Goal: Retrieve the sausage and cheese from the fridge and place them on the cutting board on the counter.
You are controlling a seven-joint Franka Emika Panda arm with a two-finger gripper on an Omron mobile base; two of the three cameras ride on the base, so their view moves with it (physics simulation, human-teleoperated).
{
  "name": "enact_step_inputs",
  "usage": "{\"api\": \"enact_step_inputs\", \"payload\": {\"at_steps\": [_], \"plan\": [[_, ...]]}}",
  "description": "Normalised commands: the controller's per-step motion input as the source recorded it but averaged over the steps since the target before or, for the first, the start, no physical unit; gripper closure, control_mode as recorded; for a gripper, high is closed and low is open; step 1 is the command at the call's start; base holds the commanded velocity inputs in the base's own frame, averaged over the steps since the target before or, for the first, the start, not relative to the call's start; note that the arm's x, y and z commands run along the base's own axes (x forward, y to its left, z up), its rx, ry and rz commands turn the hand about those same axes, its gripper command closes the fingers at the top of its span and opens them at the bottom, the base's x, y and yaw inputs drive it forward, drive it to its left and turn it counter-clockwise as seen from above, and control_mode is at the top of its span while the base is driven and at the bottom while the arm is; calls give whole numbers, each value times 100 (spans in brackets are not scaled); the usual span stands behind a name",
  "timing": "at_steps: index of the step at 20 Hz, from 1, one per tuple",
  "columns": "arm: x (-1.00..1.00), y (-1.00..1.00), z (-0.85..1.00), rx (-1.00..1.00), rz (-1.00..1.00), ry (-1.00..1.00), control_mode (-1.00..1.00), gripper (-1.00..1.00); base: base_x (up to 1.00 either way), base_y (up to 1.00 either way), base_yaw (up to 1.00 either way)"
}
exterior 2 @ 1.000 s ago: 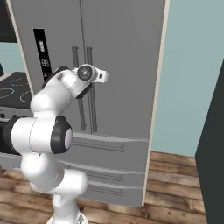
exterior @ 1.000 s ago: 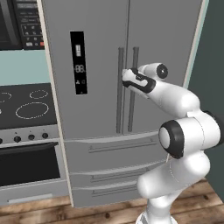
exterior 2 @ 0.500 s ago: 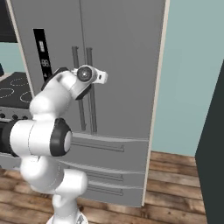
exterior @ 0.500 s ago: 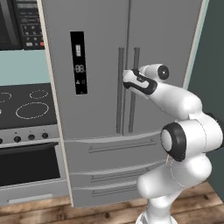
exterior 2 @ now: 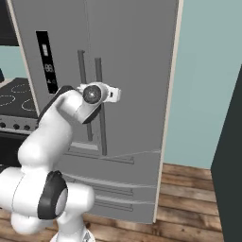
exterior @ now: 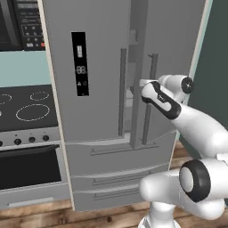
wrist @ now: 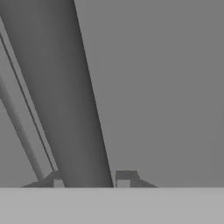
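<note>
Grey fridge (exterior: pixel 98 53) (right door ajar) — gripper (wrist: pixel 89 181) clamped on its bar handle (wrist: pixel 65 96).

The white arm is bent at its dark elbow joint and stretched forward at mid-height, the forearm rising toward twelve o'clock and the wrist turned level. The gripper (wrist: pixel 89 181) is clamped around a vertical grey bar, with one dark fingertip (wrist: pixel 124 178) seen at either side of it, at six o'clock in the hand view.
</note>
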Motion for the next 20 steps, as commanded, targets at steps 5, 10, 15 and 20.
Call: {"api": "enact_step_inputs", "payload": {"at_steps": [5, 10, 15, 20], "plan": [[-99, -100, -14, -3, 21, -2, -100, 100, 0, 0, 0], [-85, -100, -29, 0, 39, -1, -100, 100, 0, 0, 0], [-72, -87, -31, -5, 33, 2, -100, 100, 0, 0, 0], [-6, -2, -7, -2, 3, 5, -100, -100, 0, 0, 0]]}}
